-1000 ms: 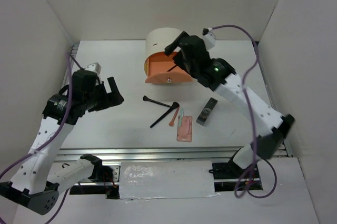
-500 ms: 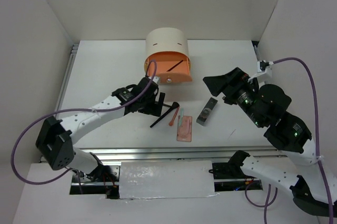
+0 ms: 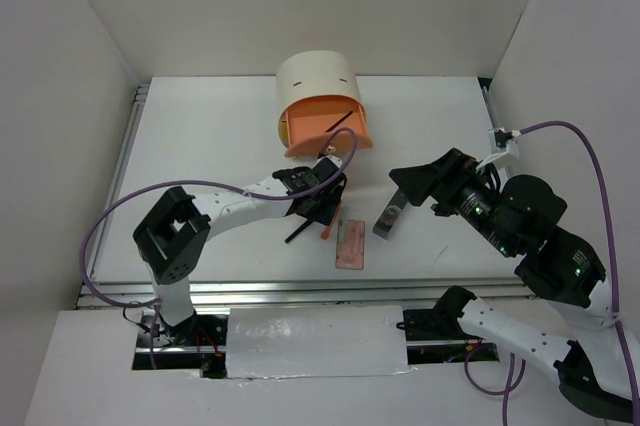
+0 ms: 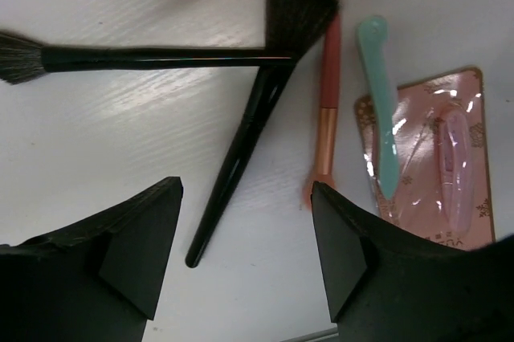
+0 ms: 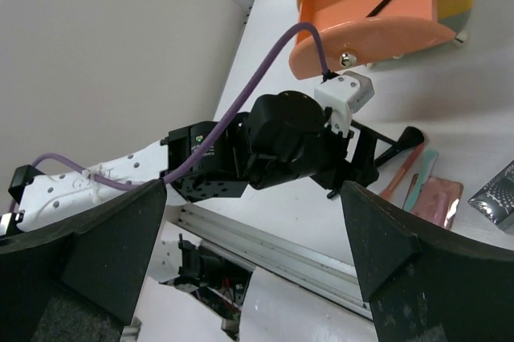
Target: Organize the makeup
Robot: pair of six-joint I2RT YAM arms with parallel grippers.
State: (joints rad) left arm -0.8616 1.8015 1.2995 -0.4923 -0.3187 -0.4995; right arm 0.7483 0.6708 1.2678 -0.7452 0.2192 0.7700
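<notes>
My left gripper (image 3: 325,204) (image 4: 245,254) is open, low over the table. The handle tip of a slanted black brush (image 4: 249,129) (image 3: 297,235) lies between its fingers. A second black brush (image 4: 152,57) lies crosswise above it. To the right lie the orange-pink stick (image 4: 325,117) (image 3: 327,230), the pale teal stick (image 4: 381,109) and the pink palette (image 4: 434,165) (image 3: 350,246). The dark grey case (image 3: 392,214) (image 5: 498,193) lies right of these. My right gripper (image 3: 410,186) (image 5: 253,254) is open and empty, raised beside the case.
The cream drum box (image 3: 318,81) stands at the back. Its orange drawer (image 3: 325,131) (image 5: 369,13) is pulled open with a thin black brush (image 3: 340,124) inside. White walls close in the left, right and back. A metal rail (image 3: 300,291) runs along the near edge.
My left arm has swung in from the left and now sits over the brushes at the centre. My right arm has drawn back from the orange drawer to beside the grey case.
</notes>
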